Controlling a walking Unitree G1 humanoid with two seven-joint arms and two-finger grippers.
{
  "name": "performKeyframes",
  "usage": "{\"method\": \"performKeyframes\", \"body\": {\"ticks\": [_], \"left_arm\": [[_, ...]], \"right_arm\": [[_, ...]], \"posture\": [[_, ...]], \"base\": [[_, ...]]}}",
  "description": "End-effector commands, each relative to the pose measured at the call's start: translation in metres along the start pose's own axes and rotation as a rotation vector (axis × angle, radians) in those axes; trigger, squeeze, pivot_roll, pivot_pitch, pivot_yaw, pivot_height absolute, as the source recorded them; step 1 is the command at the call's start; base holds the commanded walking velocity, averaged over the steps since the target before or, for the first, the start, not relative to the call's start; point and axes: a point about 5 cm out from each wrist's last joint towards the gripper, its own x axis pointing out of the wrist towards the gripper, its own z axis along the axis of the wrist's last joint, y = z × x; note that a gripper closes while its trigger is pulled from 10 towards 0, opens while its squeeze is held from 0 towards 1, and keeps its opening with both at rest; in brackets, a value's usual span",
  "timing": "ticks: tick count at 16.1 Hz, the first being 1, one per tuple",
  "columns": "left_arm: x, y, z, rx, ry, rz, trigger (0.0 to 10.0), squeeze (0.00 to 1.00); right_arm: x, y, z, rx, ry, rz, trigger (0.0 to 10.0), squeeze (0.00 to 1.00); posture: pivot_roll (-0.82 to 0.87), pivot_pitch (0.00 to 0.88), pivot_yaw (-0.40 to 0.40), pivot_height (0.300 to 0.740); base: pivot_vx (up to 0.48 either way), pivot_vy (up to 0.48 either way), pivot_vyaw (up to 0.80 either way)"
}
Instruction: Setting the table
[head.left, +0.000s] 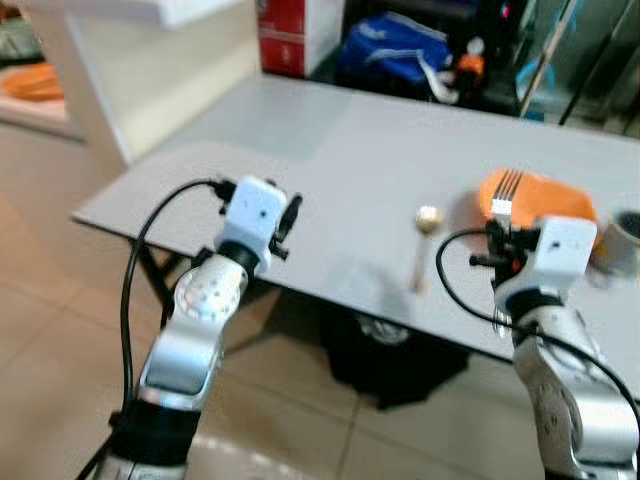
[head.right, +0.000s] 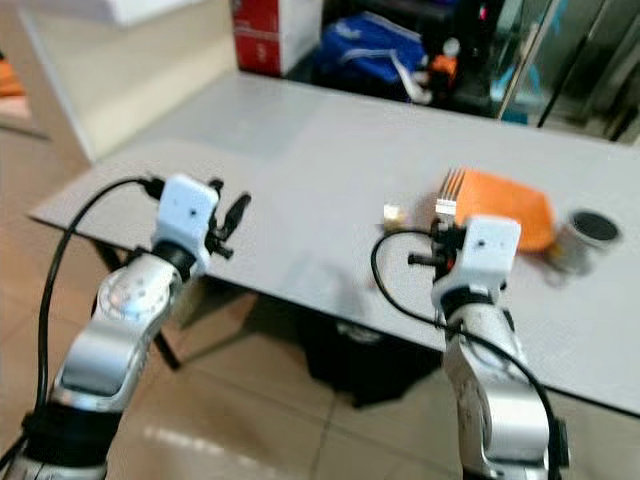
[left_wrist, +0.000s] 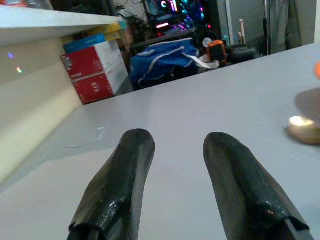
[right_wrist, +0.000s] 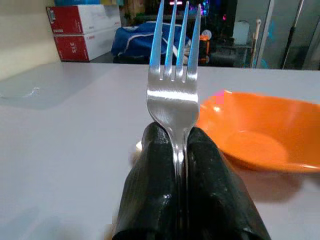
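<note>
Pale grey tabletop fronting red boxes; right gripper clamps a silver fork beside an orange bowl; left gripper parted, empty.

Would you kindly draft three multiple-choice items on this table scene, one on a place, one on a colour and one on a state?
1. Where does the spoon lie?
A. In the bowl
B. On the table, on the bowl's left
C. On the floor

2. What colour is the bowl?
A. Orange
B. Blue
C. White

3. How do the right gripper's jaws stand?
A. Open and bare
B. Shut on the spoon
C. Shut on the fork

Answers: 1 B, since the spoon rests on the grey table between the two arms, apart from the bowl. 2 A, orange in both eye views and the right wrist view. 3 C, the handle is pinched with tines upward, while the left gripper is open.
</note>
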Motion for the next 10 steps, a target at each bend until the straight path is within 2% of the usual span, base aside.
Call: {"method": "performKeyframes", "body": {"ticks": [1,3,5,7,10], "left_arm": [[0.001,-0.005,0.004,0.001,-0.012,-0.025,10.0,0.0],[0.0,-0.006,0.003,0.002,-0.01,-0.036,10.0,0.0],[-0.006,-0.012,0.001,0.003,-0.021,-0.126,10.0,0.0],[-0.017,-0.021,-0.001,0.033,-0.035,-0.274,10.0,0.0],[-0.022,-0.023,-0.003,0.04,-0.027,-0.325,10.0,0.0]], "right_arm": [[-0.002,-0.005,0.002,-0.012,0.001,-0.013,10.0,0.0],[-0.003,-0.004,0.002,-0.017,0.01,-0.008,10.0,0.0],[-0.006,0.001,0.001,-0.016,0.033,0.036,10.0,0.0],[-0.009,0.006,0.0,-0.004,0.07,0.065,10.0,0.0],[-0.012,0.008,-0.013,-0.036,0.185,0.028,10.0,0.0]], "posture": [[-0.01,0.0,0.021,0.74],[-0.01,0.0,0.023,0.74],[-0.01,0.007,0.027,0.74],[-0.02,0.022,0.03,0.74],[-0.02,0.042,0.034,0.74]], "base": [[0.0,-0.48,0.0],[0.0,-0.48,0.0],[0.0,-0.386,0.0],[0.0,0.0,0.0],[0.0,0.0,0.0]]}}
